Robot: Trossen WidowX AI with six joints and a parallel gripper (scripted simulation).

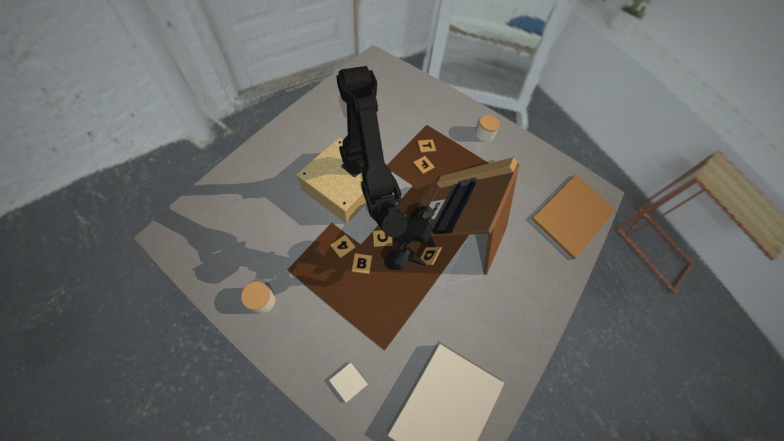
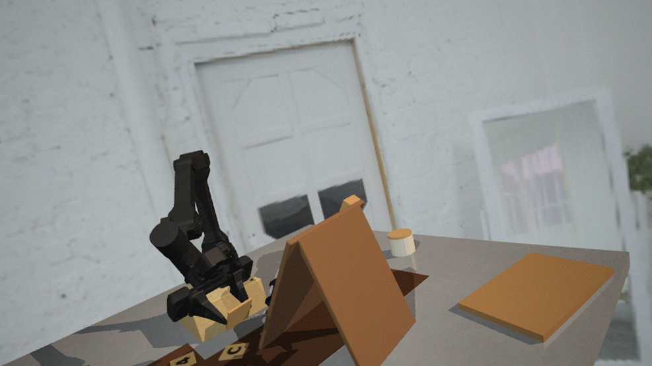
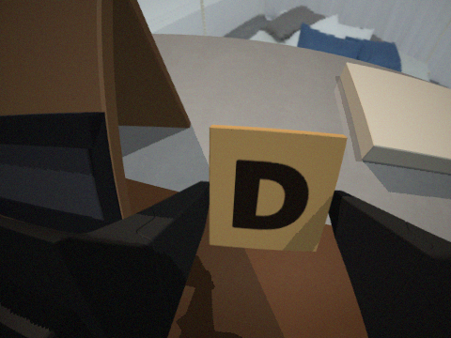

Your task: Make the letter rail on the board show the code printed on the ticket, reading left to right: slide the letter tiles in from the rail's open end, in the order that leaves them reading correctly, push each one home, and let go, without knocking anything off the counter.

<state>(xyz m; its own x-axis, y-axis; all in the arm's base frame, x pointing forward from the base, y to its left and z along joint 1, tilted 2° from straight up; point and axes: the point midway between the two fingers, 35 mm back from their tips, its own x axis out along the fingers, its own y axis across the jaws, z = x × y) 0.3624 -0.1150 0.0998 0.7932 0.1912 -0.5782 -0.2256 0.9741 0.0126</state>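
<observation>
The grey counter (image 1: 493,307) carries a long dark brown mat (image 1: 361,307), and near the middle of that mat stands the wooden board (image 2: 355,284), a tent-shaped easel that serves as the landmark here. On the board's sloped face toward the arm sits the dark letter rail (image 1: 454,205), with the white ticket (image 1: 437,207) just beside it on the arm's side; its print is too small to read.

The black arm (image 1: 364,142) rises from a pale wooden block (image 1: 323,184) behind the board and bends down toward the board's rail face. Its gripper (image 1: 412,258) hangs above the mat just off the board's near end, clamped on the D tile (image 3: 276,188). From the wrist camera the tile stands upright between the two dark fingers, letter facing the lens, with the board's edge and rail to the left of it.

On the mat, farther from the board than the gripper, lie the C tile (image 1: 381,237), the A tile (image 1: 342,245) and the B tile (image 1: 361,263), flat and apart from one another. The T tile (image 1: 426,145) and F tile (image 1: 423,163) lie on the mat behind the board.
</observation>
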